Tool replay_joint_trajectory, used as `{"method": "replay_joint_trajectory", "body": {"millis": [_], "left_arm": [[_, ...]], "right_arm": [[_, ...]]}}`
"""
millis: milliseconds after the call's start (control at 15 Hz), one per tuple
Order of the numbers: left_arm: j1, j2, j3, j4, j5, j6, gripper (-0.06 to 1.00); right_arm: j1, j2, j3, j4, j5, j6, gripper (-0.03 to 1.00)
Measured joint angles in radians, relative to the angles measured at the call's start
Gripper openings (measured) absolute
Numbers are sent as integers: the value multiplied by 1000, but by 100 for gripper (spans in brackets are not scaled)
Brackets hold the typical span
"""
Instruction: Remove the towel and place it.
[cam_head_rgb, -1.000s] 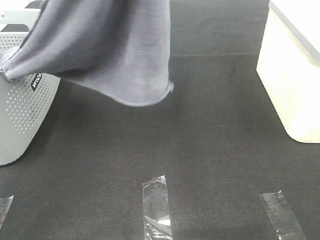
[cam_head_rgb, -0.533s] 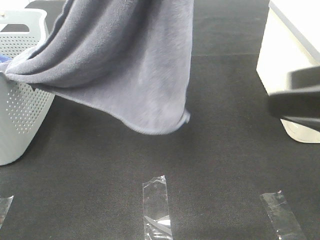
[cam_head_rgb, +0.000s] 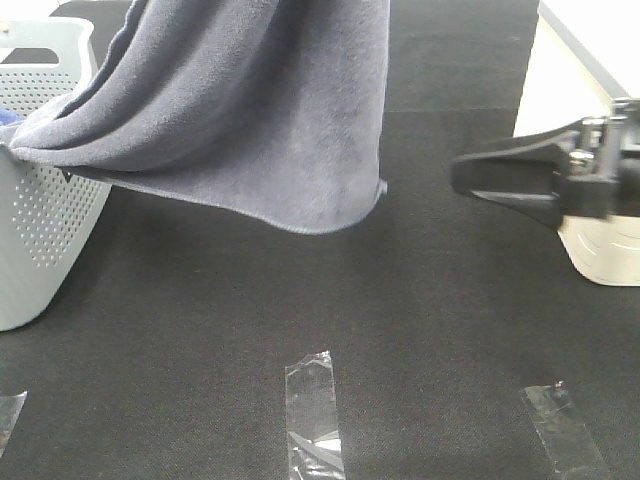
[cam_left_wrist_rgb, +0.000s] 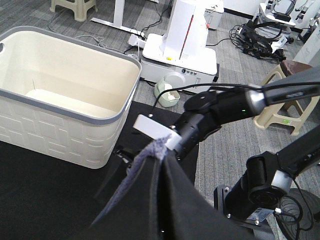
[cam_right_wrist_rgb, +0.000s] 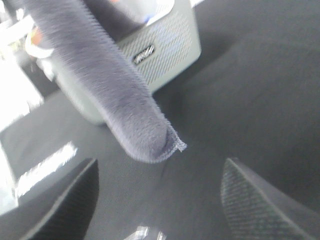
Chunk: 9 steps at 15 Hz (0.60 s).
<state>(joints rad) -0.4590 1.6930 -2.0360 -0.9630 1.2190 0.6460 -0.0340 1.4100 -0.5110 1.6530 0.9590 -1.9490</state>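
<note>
Slate-grey towel hangs over the black worktop

The towel is lifted high and its top goes out of the exterior picture. It falls in wide folds, and its lowest hemmed edge hangs free above the worktop without touching it. On the left side one part of the cloth lies over the rim of the grey perforated basket, where a small bit of blue shows just at the edge.

In the left wrist view the left hand is clenched on the towel. Its dark fingers are pressed together and a fold of the fuzzy hem comes out at the tips.

The right hand comes in from the right, level with the towel's lower corner and a little apart from it. Its fingers are spread and it grips nothing. In its own wrist view the corner of the towel hangs in front, between the two finger pads, and touches neither of them.

Behind the right hand a cream basket with a grey rim stands on the worktop. Three strips of clear tape lie on the near part of the worktop.
</note>
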Motion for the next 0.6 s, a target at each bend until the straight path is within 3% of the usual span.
{"method": "replay_joint_trajectory", "body": {"millis": [200, 400, 600], "left_arm": [[0, 0, 0, 0, 0, 1, 0], [0, 0, 0, 0, 0, 1, 0], [0, 0, 0, 0, 0, 3, 0]], "right_arm": [[0, 157, -6, 76, 87, -185, 66], [54, 299, -86, 83, 174, -247, 66], [149, 359, -142, 84, 122, -247, 66]]}}
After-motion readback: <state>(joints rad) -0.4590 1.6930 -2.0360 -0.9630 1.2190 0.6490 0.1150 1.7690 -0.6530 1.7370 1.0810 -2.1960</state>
